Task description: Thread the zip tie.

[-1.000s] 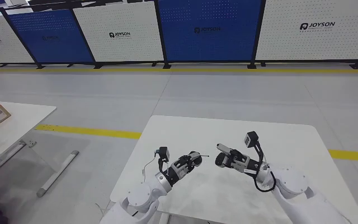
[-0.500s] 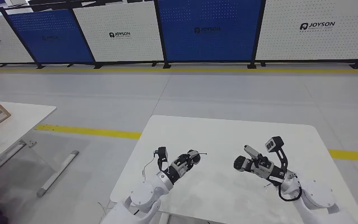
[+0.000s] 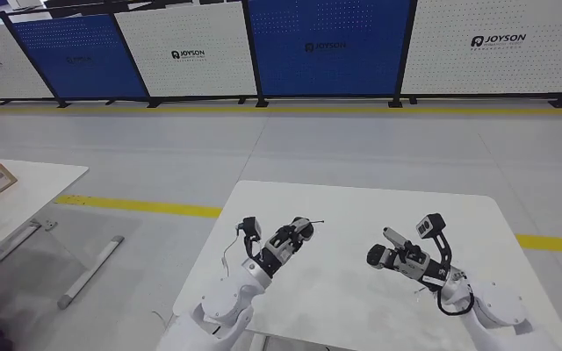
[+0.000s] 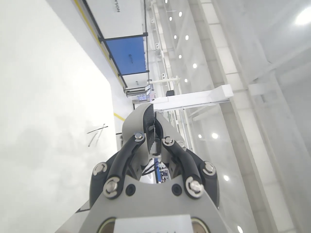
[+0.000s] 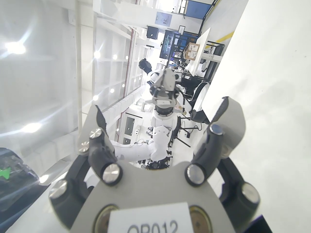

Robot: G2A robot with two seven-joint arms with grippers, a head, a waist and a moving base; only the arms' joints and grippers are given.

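At the left gripper: pinched narrow on the zip tie, raised over the near left part of the white table. Thin dark strap poking out sideways past the fingertips toward the right arm, above the tabletop, with a faint shadow beside it in the left wrist view. Gripped end tucked between the dark ribbed pads; cannot tell there whether looped or threaded.

At the right gripper: spread wide, fingers well apart, hovering over the near right part of the table. Turned toward the left gripper and well apart from the strap's free tip.

As for writing: a white label on the right wrist plate, with dark print cut off at the edge. Also a dark logo on each of the blue and white pegboard panels lining the back of the room.

Round about: grey floor with a yellow line passing behind the table, and the corner of a second white table off to the left.
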